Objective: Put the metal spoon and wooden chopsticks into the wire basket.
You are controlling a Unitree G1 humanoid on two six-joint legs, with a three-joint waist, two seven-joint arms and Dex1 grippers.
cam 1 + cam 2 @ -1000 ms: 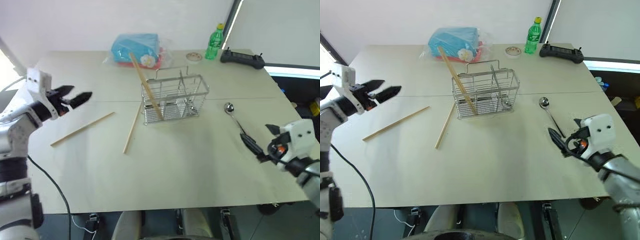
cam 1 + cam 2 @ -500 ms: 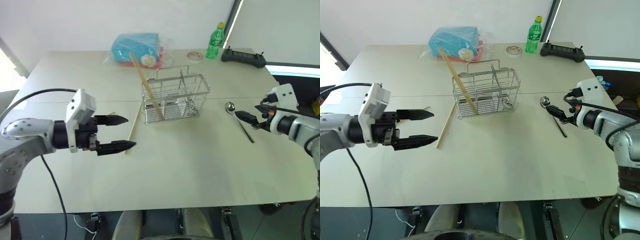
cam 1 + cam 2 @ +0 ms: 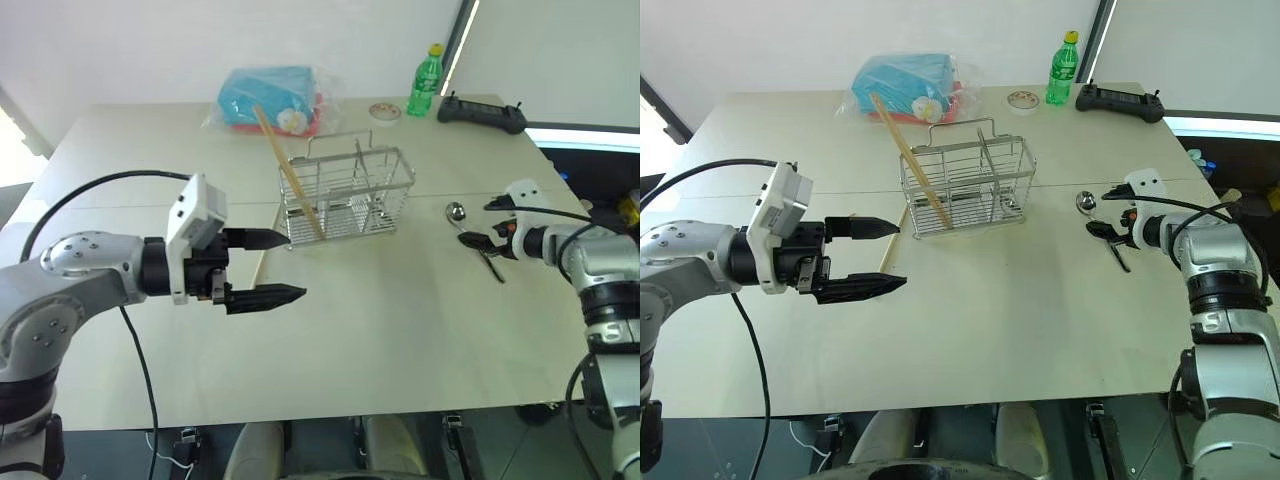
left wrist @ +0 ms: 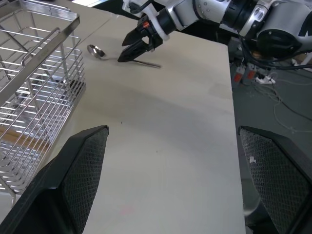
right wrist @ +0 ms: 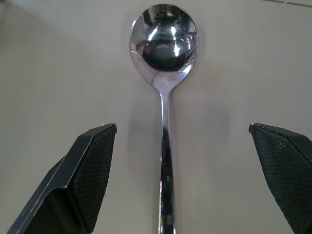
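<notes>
The right tool, wide open, straddles the handle of the metal spoon, lying right of the wire basket; lower onto the tabletop, then close squarely on the handle

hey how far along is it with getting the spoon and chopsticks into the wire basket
Done: two chopsticks lean inside the wire basket. In hand: nothing is gripped; the open right gripper straddles the metal spoon, which lies flat on the table. Left: the spoon, plus two chopsticks on the table by the open left gripper.
</notes>
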